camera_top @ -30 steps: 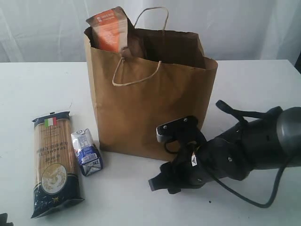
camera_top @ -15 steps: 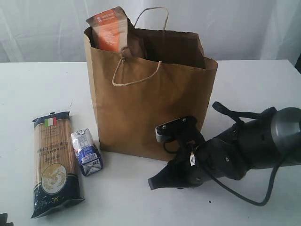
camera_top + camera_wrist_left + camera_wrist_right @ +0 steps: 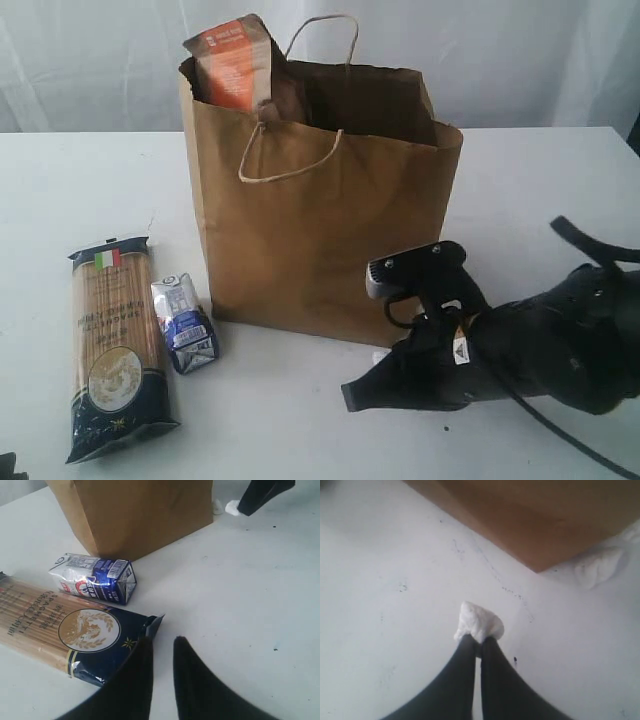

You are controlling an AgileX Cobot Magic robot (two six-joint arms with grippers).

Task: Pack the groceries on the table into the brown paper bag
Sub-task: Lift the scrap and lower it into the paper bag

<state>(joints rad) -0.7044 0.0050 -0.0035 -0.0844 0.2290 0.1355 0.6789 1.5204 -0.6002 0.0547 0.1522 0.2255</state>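
Observation:
The brown paper bag (image 3: 320, 220) stands open on the table (image 3: 80, 190), with the brown pouch with the orange label (image 3: 232, 65) sticking out of its top. The blue spaghetti packet (image 3: 115, 350) and the small blue-white carton (image 3: 185, 325) lie left of the bag. My right gripper (image 3: 480, 639) is low at the bag's front right corner, shut on a small white crumpled wad (image 3: 480, 621). My left gripper (image 3: 161, 640) hovers by the spaghetti packet's (image 3: 65, 630) end, slightly open and holding nothing. The carton (image 3: 95, 577) lies just beyond it.
A second white wad (image 3: 599, 566) lies against the bag's bottom corner (image 3: 540, 562). The right arm's black body (image 3: 530, 340) and cable fill the front right of the table. A white curtain hangs behind.
The right gripper closed on the white wad, and the right arm drew back to the right. The bag, packet, carton and left gripper stayed put.

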